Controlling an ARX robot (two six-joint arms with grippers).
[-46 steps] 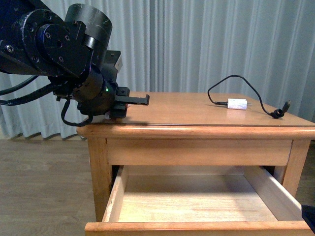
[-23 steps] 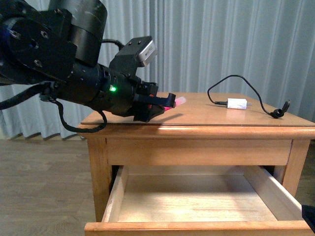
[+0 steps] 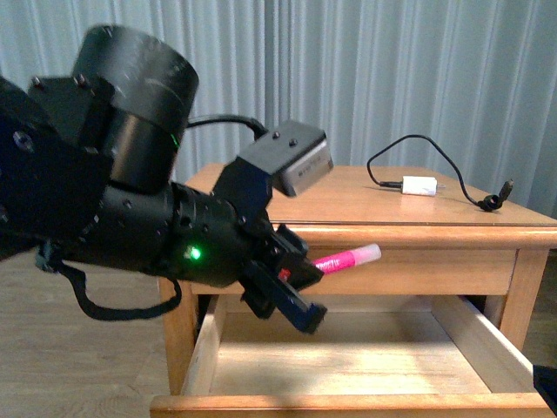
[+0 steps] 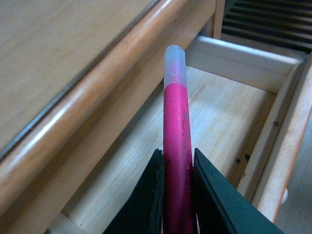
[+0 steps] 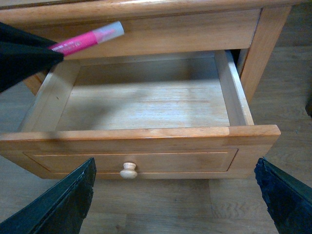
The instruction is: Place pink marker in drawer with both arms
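Front view | we've swung left gripper (image 4: 176,163) off the tabletop (image 3: 365,205), down past its edge | pinching pink marker (image 3: 348,259), now over the open drawer (image 3: 348,402), not inside | right gripper (image 5: 174,168) spread wide | next, we reckon: lower, release

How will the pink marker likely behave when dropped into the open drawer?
The pink marker looks stiff: it juts straight from the left gripper without sagging. Being round and smooth, it will probably roll on the flat drawer floor until a wall stops it.
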